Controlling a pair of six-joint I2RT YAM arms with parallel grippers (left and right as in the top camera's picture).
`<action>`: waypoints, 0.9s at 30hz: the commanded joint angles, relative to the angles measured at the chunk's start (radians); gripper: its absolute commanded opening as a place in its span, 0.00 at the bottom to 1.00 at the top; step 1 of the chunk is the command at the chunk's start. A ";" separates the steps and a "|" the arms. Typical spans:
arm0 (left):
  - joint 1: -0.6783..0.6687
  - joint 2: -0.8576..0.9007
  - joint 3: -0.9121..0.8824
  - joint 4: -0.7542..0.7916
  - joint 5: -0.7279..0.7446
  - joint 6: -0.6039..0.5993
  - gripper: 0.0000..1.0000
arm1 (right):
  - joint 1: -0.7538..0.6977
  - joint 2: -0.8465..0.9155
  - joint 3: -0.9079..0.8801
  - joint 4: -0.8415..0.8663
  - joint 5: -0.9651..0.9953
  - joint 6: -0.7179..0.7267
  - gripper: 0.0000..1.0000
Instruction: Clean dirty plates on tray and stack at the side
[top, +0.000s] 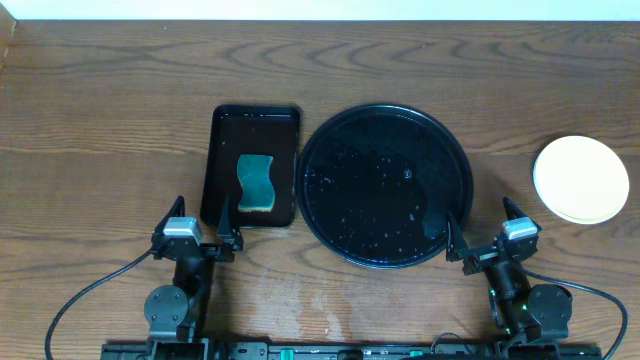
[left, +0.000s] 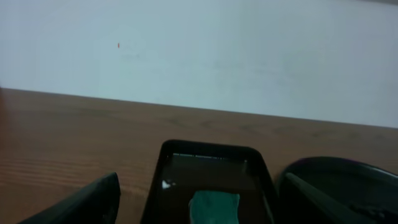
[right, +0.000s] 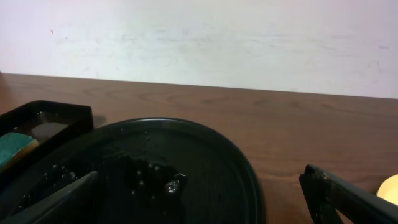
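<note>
Round black tray (top: 385, 108) wet, nothing on it; pale yellow plate (top: 580, 178) on worktop (top: 100, 100) well right, any beneath hidden. Spread wide, empty: left fingers (left: 87, 202), right fingers (right: 348, 199). Seems finished; keep arms clear of the plate.

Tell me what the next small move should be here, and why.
Probably none: keep both arms parked. The round tray holds only droplets, no plates; a pale yellow plate sits on the table to its right, the sponge lies in the small tray, and both jaws stand open, empty.
</note>
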 joint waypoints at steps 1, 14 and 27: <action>0.005 -0.008 -0.002 -0.021 0.006 0.014 0.82 | -0.012 -0.005 -0.003 -0.001 0.008 0.004 0.99; 0.005 0.009 -0.002 -0.165 0.003 0.014 0.82 | -0.012 -0.005 -0.003 -0.001 0.008 0.004 0.99; 0.005 0.013 -0.002 -0.165 0.003 0.013 0.82 | -0.012 -0.005 -0.003 -0.001 0.008 0.004 0.99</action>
